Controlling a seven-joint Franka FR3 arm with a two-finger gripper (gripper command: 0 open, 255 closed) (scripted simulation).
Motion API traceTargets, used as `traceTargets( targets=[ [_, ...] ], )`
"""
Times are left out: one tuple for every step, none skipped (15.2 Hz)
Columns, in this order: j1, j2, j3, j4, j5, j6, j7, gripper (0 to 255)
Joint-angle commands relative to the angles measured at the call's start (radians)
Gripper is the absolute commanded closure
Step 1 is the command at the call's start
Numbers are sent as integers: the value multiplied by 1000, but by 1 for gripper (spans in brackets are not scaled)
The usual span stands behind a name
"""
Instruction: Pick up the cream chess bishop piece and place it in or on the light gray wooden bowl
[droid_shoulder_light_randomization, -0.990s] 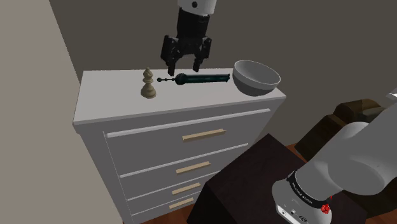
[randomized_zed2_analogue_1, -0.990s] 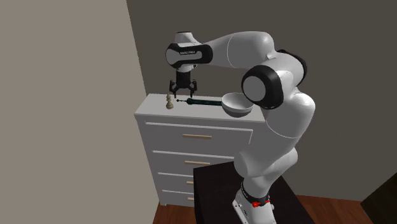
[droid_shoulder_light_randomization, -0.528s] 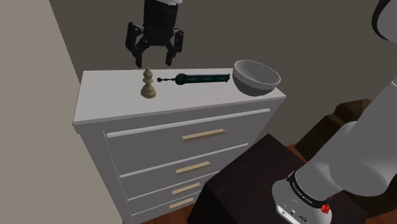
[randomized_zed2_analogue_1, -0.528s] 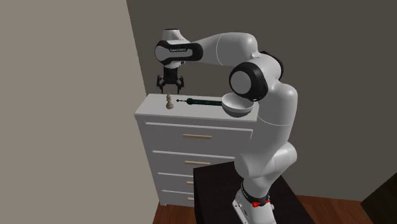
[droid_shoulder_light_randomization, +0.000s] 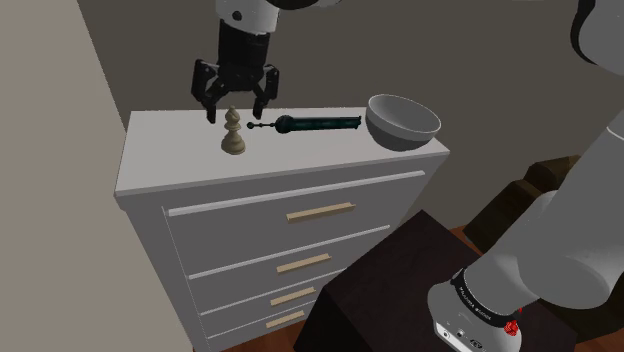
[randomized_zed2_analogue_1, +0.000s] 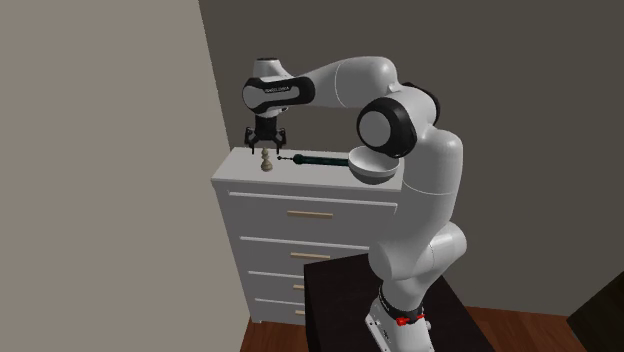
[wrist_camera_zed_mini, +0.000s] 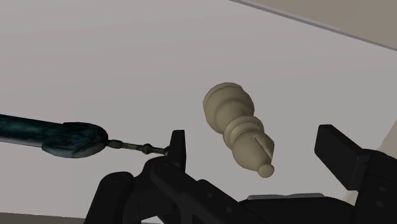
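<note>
The white dresser top carries the cream bishop upright toward one end and the grey bowl at the opposite end. The gripper hangs above the bishop with its fingers apart and not touching it, evidently aligned to descend and grasp.

A white dresser with pale wood handles is tucked into a corner of grey-beige walls, and reddish-brown wood flooring is seen below.
</note>
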Motion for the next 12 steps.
traceTargets(
  targets=[
    [1, 2, 0, -7, -1, 10, 1, 0],
    [1, 2, 0, -7, -1, 10, 1, 0],
    [1, 2, 0, -7, -1, 10, 1, 0],
    [1, 2, 0, -7, -1, 10, 1, 0],
    [1, 2, 0, -7, -1, 10, 1, 0],
    [1, 2, 0, -7, -1, 10, 1, 0],
    [1, 2, 0, -7, -1, 10, 1, 0],
    [1, 2, 0, -7, -1, 10, 1, 255],
    [1, 2, 0, -7, -1, 10, 1, 255],
    [1, 2, 0, -7, -1, 10, 1, 255],
    [1, 2, 0, -7, -1, 10, 1, 255],
    [1, 1, 0, -8, -1, 10, 1, 255]
  ],
)
